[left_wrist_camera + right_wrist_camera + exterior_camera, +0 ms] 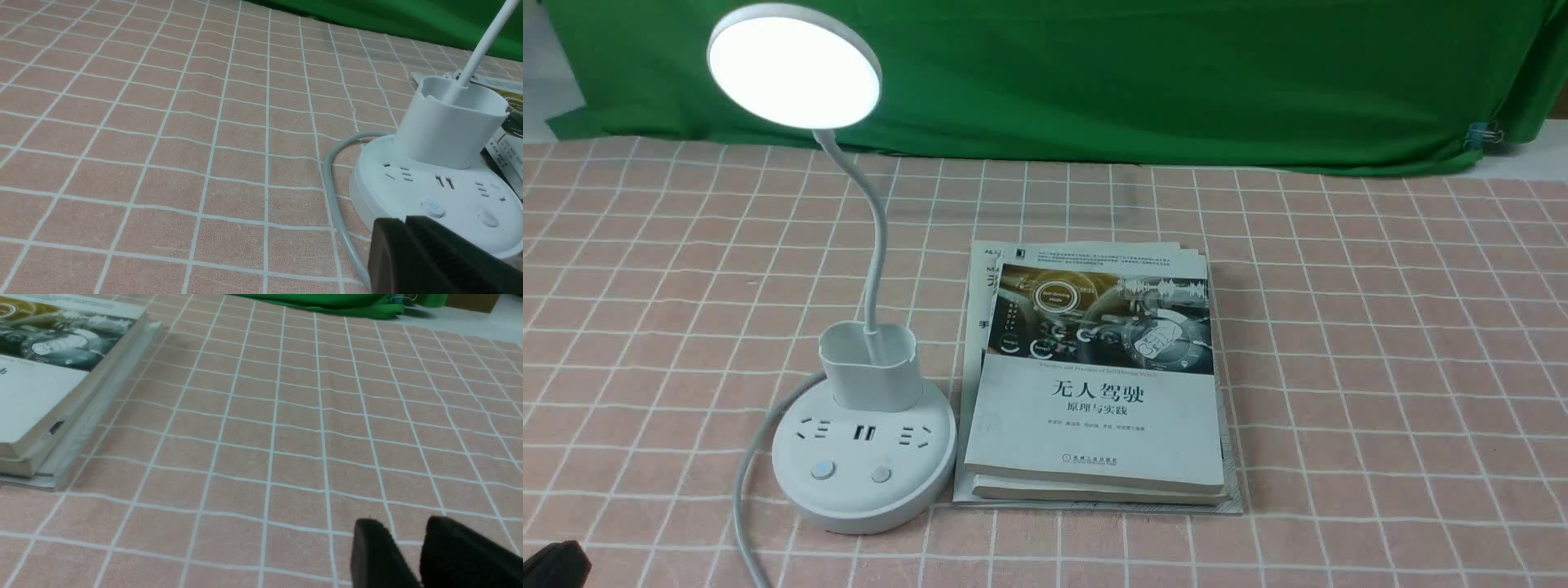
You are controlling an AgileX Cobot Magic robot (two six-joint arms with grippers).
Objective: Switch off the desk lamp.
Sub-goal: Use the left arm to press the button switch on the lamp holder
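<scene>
Desk lamp (870, 371) glowed near the bench's front-left corner: light, stiff plastic, its base button (823, 469) wanted gentle pressing. Left tool (404, 222): couldn't tell; right tool (412, 535) parted, empty.

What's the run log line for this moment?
desk lamp: lit | left tool: short of lamp base, buttons unpressed | right tool: over tablecloth

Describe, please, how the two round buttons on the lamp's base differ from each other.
The left button glows pale blue; the right button is dull grey and unlit. The left button bears a blue symbol; the right button shows no coloured mark. Both are round, similar in size, and set side by side on the front of the white base.
</scene>
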